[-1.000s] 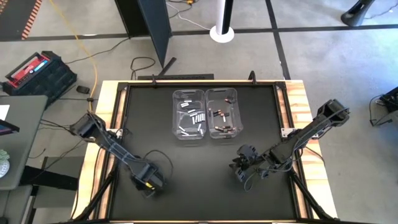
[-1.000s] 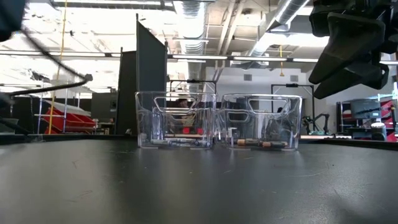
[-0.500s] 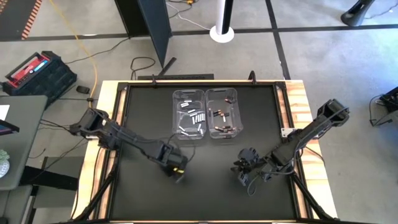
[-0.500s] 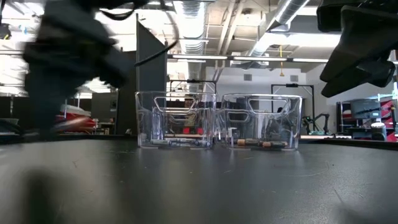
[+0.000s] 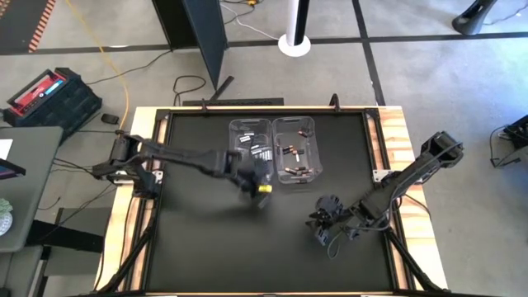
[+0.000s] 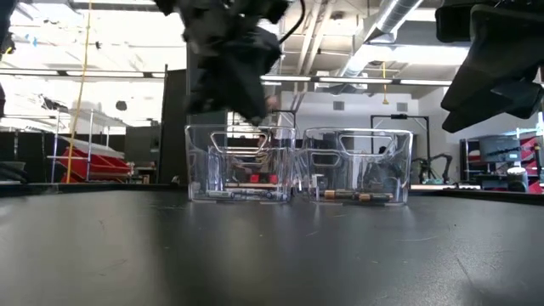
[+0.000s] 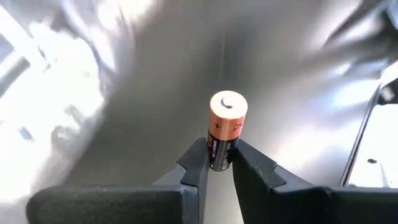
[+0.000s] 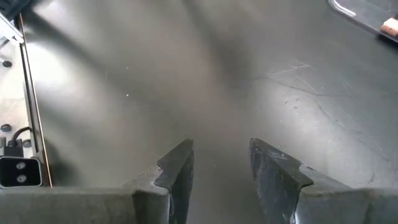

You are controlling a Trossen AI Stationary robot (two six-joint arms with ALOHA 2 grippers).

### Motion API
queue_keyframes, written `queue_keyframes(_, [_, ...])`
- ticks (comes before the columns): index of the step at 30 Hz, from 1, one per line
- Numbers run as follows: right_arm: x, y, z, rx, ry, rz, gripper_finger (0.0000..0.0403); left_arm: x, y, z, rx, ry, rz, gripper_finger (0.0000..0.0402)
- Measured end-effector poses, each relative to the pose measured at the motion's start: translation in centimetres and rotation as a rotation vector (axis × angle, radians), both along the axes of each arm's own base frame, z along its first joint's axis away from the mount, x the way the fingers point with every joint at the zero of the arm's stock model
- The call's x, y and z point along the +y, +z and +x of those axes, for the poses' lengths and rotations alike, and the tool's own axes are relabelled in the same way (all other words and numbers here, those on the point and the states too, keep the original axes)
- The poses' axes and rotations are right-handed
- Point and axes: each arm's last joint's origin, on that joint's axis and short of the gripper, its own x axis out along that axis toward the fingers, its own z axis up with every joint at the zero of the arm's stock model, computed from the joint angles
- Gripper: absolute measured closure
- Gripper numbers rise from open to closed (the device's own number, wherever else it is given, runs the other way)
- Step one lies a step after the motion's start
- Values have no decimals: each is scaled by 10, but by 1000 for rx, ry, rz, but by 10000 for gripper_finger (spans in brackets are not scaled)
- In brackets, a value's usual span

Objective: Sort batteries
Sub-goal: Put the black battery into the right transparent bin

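Note:
Two clear bins stand side by side at the table's far middle. The left bin (image 5: 250,153) holds silvery batteries (image 5: 262,155); the right bin (image 5: 294,150) holds dark, copper-ended batteries (image 5: 295,171). My left gripper (image 5: 260,186) hovers just off the left bin's near edge, high above the mat in the low view (image 6: 255,102), shut on a copper-topped battery (image 7: 227,121). My right gripper (image 5: 323,227) stands open over bare mat near the table's right front, with nothing between its fingers (image 8: 221,165). My left gripper pinches the battery's dark lower body (image 7: 219,155) between its two fingertips. The copper-coloured end (image 7: 228,107) sticks out past the fingers, crosswise to them. The fingers slant downward toward the bins, and the battery is lifted clear of the table.
The black mat (image 5: 198,247) is bordered by wooden side rails (image 5: 140,206). In the low view both bins (image 6: 240,166) (image 6: 357,166) sit on the mat, and my right arm (image 6: 493,68) hangs at the upper right. Open mat lies in front of the bins.
My left gripper has swung quickly from the table's near left toward the right and far edge, rising as it went, and now hangs by the left bin's near edge. It has stayed shut. My right gripper has kept still.

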Motion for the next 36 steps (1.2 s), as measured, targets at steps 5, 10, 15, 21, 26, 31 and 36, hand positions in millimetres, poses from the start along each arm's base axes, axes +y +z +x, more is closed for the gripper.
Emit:
queue_keyframes(5, [-11,0,7,-2,-50,-1,230,55,35,13,-133,-25,91,348])
queue_keyframes(10, [-27,0,16,-8,-143,21,230,106,55,29,-204,-93,168,348])
queue_keyframes(15, [-46,0,24,-19,-259,57,230,140,53,58,-161,-214,243,348])
queue_keyframes(21, [-59,0,29,-31,-350,92,230,167,27,96,-57,-313,296,348])
queue_keyframes(26, [-62,0,30,-41,-398,130,230,180,0,116,33,-317,309,348])
queue_keyframes(31, [-61,0,30,-46,-404,140,230,184,-25,125,82,-344,326,348])
queue_keyframes(36, [-61,0,30,-49,-422,157,230,183,-32,125,80,-366,340,336])
